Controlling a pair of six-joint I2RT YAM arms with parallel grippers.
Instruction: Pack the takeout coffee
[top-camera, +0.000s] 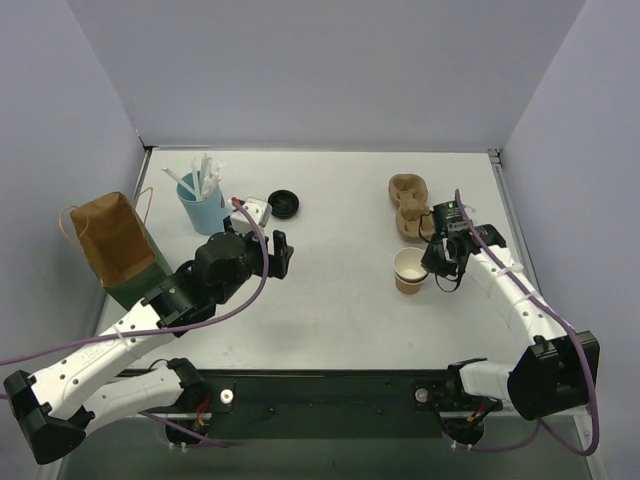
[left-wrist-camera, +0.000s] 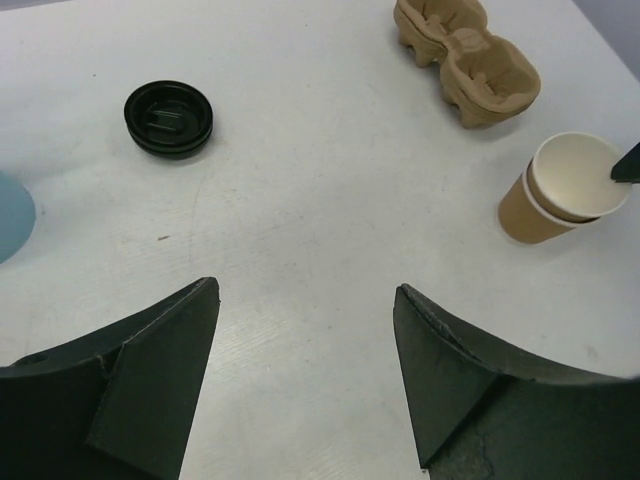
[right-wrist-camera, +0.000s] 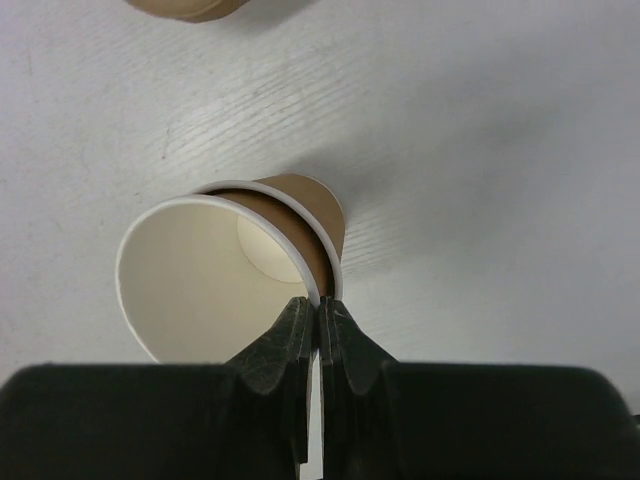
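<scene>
The right tool (right-wrist-camera: 318, 306) pinches the rim of the open-topped paper cup (right-wrist-camera: 205, 285) near the table's (top-camera: 330, 200) right edge, while the left tool (left-wrist-camera: 307, 290) gapes wide, holding nothing.

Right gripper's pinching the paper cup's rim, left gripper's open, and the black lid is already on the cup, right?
Not quite: the black lid lies on the table, apart from the paper cup, which the left wrist view shows open-topped. The right gripper does pinch its rim, and the left gripper is open.
</scene>
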